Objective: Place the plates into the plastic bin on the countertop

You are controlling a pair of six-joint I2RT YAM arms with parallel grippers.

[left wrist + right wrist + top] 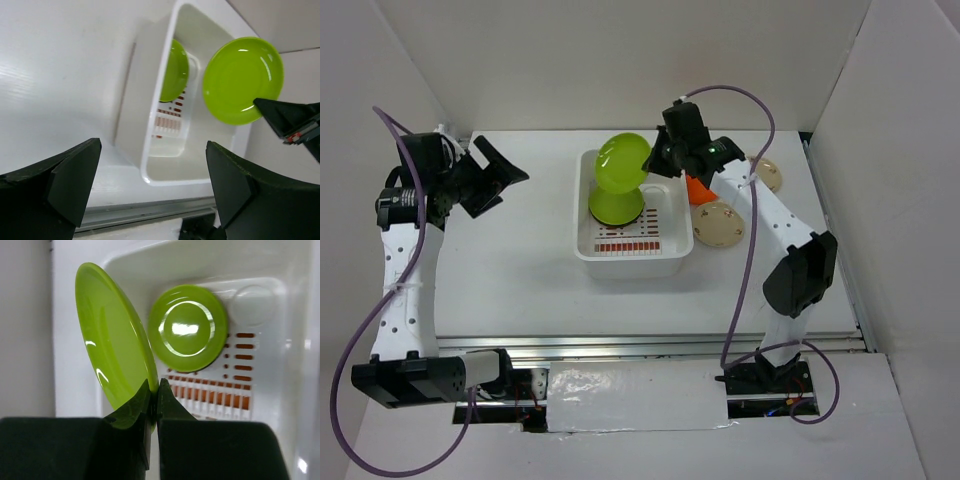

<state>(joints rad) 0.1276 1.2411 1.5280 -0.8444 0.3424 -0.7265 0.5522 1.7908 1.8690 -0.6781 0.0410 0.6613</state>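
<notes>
The right end effector (658,163) is clamped on the rim of a glossy lime green round plate (622,163) and holds it almost on edge above the far end of the white rectangular plastic bin (632,262). A second lime green plate (616,206) already lies on the bin's slotted, red-marked base. An orange plate (697,190) and a cream round plate (720,222) sit on the desk just beside the bin's right wall, with another cream plate (770,173) farther back. The left end effector (506,190) hovers well to the left, fingers spread apart and holding nothing.

The hold is a thin pinch on a slick rim, so the plate may pivot or slip out early. Let go while this steep, it would likely strike edge-first, bounce off the plate beneath, or end up leaning on the wall instead of lying flat. The right arm also hangs close over the orange plate, and a careless sweep could knock it.

The white desk (520,280) is smooth and flat, with a metal rail (650,345) along its near edge. Plain white panels close it in behind and on both sides.
</notes>
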